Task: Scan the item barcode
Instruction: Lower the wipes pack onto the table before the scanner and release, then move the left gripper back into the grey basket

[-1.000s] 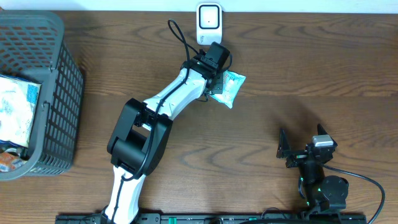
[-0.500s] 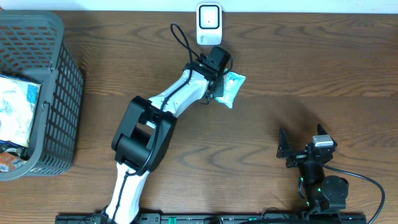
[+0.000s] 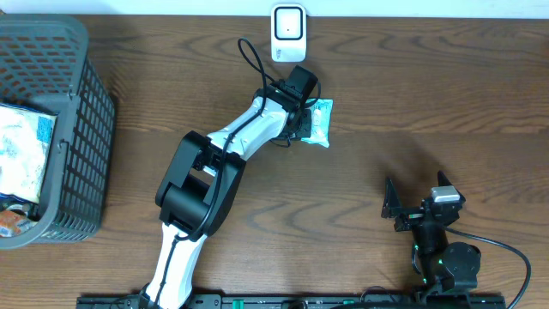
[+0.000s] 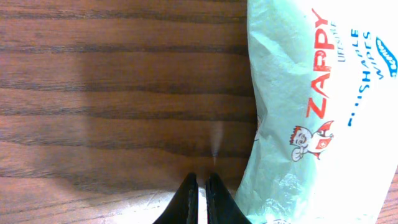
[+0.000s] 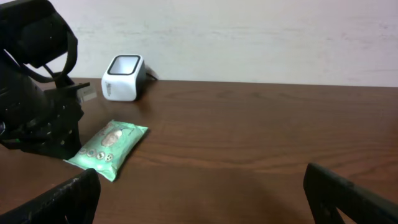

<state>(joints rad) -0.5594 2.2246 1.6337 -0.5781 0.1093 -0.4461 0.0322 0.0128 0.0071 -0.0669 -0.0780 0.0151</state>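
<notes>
Nearest the base, the right gripper (image 3: 417,202) is held well above the table (image 3: 446,103), released, its 2 fingers spread wide and holding nothing. It is well apart from the work.

Farther out, the left gripper (image 4: 199,196) is clenched with its 2 fingers pressed together and nothing between them. The wipes pack (image 4: 317,112) lies flat on the wood just beside those fingers, printed face up. No barcode shows on that face, so the code is probably on the underside, though that is hidden.

Beyond the pack, near the table's far edge, the white scanner (image 3: 288,33) stands with the pack a little short of it. A dark basket (image 3: 86,51) with other goods sits far to the left.

The step in hand looks like nudging the pack straight in front of the scanner with the shut fingers. The next move calls for opening the left jaws and drawing the arm away to the left, leaving the pack flat in front of the scanner.
</notes>
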